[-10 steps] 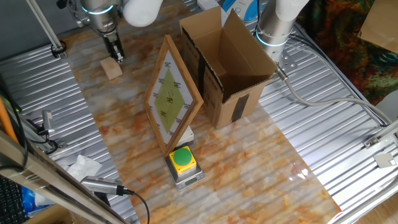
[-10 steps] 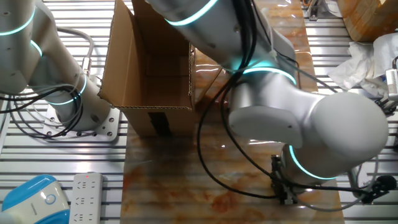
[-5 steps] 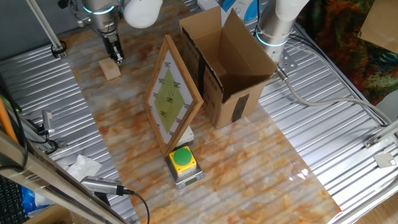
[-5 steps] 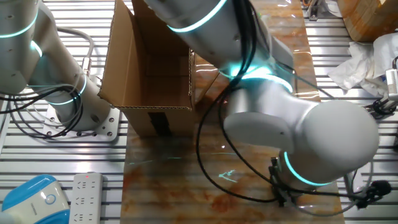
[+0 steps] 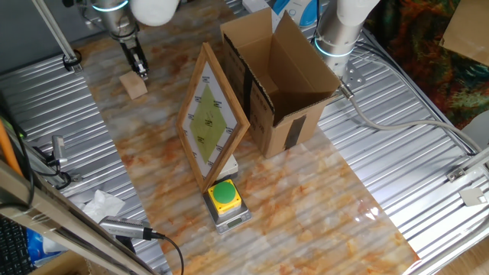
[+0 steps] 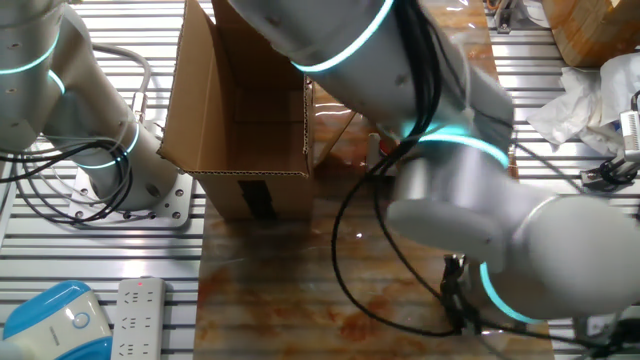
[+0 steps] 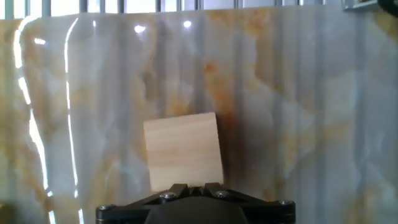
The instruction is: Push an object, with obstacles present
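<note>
Now the tool (image 5: 141, 73) has shifted slightly left along the tabletop (image 5: 306, 198), and the wooden cube (image 5: 136, 85) has moved with it. Its fingers are pressed together, tips touching the cube's edge. The cube is plain light tan, unmarked, lying flat, well apart from the cardboard box (image 5: 279, 84), framed board (image 5: 210, 118) and push-button (image 5: 225, 195).

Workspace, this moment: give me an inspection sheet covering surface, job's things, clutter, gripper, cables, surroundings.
Surface: marbled orange-white tabletop, ribbed metal on both sides.
Job's things: wooden cube near the far corner; cardboard box open; framed board standing on edge beside it; yellow button in front of the board.
Clutter: crumpled tissue on the metal.
Gripper: gripper shut, tips at the cube's edge.
Cables: grey cable beside the box.
Surroundings: second arm's base behind the box; power strip.
</note>
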### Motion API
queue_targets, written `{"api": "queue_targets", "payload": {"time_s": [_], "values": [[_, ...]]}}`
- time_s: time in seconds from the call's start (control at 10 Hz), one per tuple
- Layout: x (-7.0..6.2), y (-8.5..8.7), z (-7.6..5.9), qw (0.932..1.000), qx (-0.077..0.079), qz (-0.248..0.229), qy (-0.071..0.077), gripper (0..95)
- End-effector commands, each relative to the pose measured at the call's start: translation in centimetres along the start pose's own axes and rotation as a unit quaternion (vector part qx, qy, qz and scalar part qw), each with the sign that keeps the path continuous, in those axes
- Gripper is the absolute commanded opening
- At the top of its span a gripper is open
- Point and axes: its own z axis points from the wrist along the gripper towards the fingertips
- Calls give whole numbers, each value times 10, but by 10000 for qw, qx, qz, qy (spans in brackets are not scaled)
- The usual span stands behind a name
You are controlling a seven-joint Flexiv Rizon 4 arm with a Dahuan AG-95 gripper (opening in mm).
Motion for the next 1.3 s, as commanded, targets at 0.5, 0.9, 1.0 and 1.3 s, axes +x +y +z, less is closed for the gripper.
{"api": "queue_targets", "payload": {"time_s": [0.5, 0.9, 1.0, 1.3], "values": [[15, -2, -19, 9979, 525, -201, 308, 0], [15, -2, -19, 9975, 626, -281, 194, 0], [15, -2, -19, 9969, 696, -315, 181, 0], [15, -2, -19, 9938, 963, -526, 174, 0]]}}
